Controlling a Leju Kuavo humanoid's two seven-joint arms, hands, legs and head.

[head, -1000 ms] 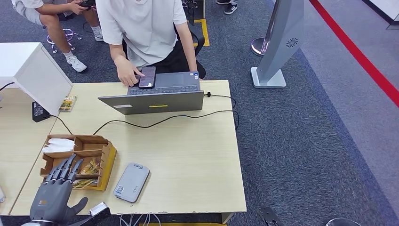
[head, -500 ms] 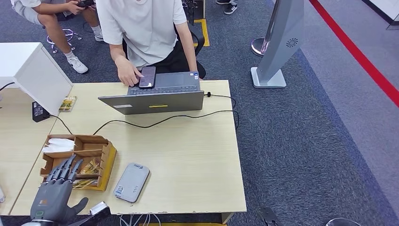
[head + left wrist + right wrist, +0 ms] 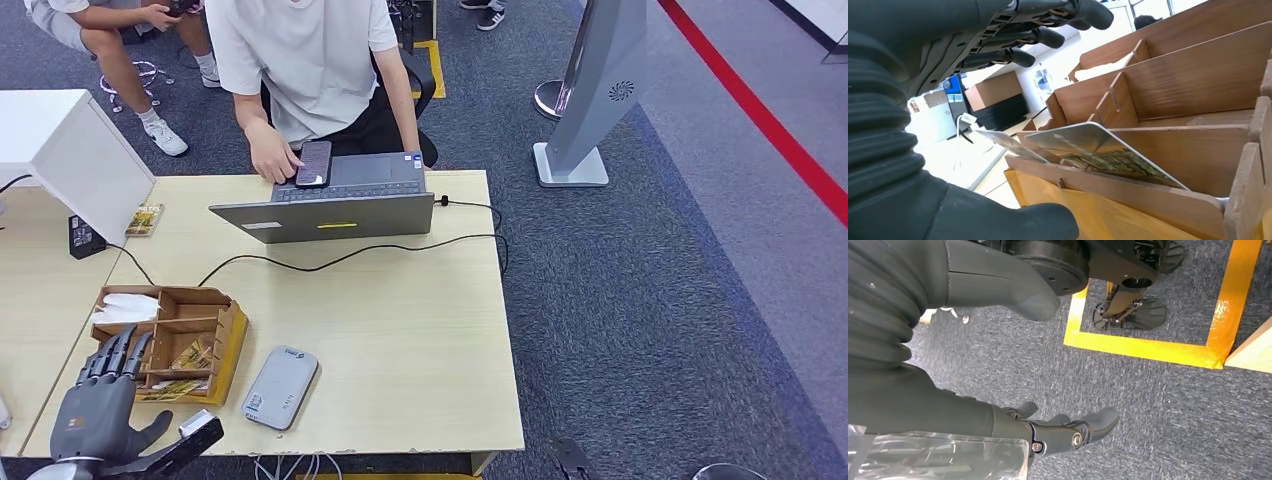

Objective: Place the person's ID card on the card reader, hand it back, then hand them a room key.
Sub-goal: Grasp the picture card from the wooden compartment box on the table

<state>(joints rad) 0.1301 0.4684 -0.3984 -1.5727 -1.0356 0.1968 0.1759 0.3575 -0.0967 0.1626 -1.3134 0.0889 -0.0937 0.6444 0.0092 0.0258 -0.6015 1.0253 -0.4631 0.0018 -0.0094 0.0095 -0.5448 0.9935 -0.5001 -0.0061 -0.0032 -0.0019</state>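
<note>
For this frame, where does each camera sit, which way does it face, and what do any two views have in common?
Head view: high on the body, facing forward and down at the table, laptop and a person; left hand at lower left.
Left wrist view: behind the left hand, facing the wooden tray and its cards.
Right wrist view: on the hanging arm, facing carpet; right hand open.
Head and left wrist views share the tray and left hand.

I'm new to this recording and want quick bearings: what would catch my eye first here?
The robot's grey left hand, fingers spread and empty, hovers at the table's near left corner beside a wooden organizer holding printed cards. Just right of the organizer lies a grey card reader. Across the table, a person in a white shirt rests a hand by a phone on an open laptop.
</note>
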